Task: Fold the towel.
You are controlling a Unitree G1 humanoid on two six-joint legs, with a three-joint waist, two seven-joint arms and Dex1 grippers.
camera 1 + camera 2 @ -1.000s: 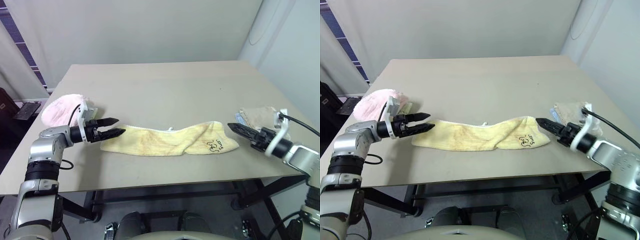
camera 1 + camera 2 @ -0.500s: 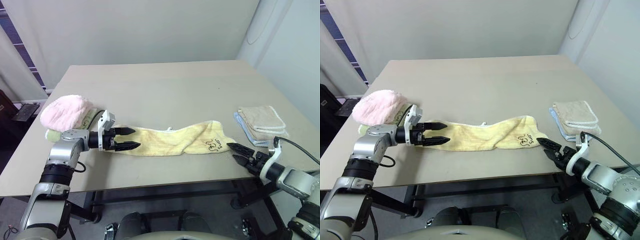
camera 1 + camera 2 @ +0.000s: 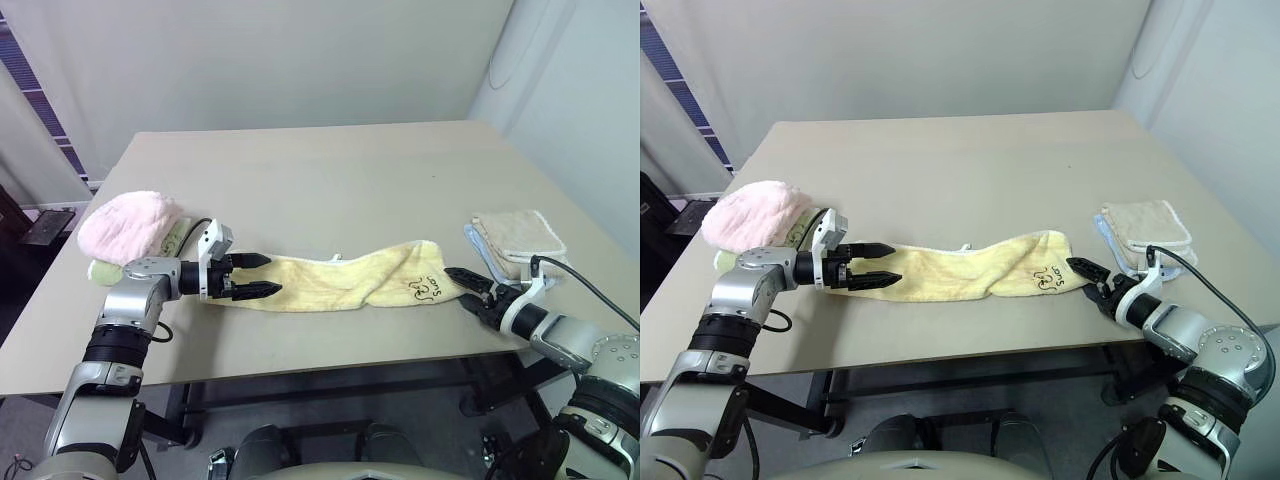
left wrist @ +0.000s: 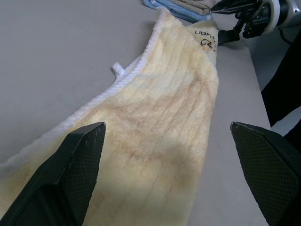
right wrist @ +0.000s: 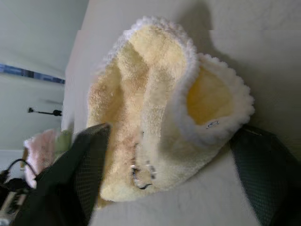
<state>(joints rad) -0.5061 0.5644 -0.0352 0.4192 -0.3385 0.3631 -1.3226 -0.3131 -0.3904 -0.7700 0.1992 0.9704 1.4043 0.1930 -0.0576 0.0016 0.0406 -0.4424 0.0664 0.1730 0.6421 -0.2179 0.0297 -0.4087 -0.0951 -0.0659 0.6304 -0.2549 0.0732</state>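
The towel (image 3: pixel 345 281) lies stretched left to right along the near part of the table (image 3: pixel 330 180), bunched into a long strip. The left gripper (image 3: pixel 262 275) sits at its left end, fingers spread apart over the cloth. The right gripper (image 3: pixel 1087 279) sits at the towel's right end, fingers parted either side of the rolled hem, near a beige folded towel (image 3: pixel 517 236); a pink towel (image 3: pixel 130 224) rests far left.

Both arms are built of silver-grey metal segments with black joint rings. Each ends in a white wrist collar and a black claw, the left claw (image 3: pixel 254 275) and right claw (image 3: pixel 467 288), with tapering, finely cross-hatched fingers (image 4: pixel 75 165). Thin black cables loop beside both forearms.
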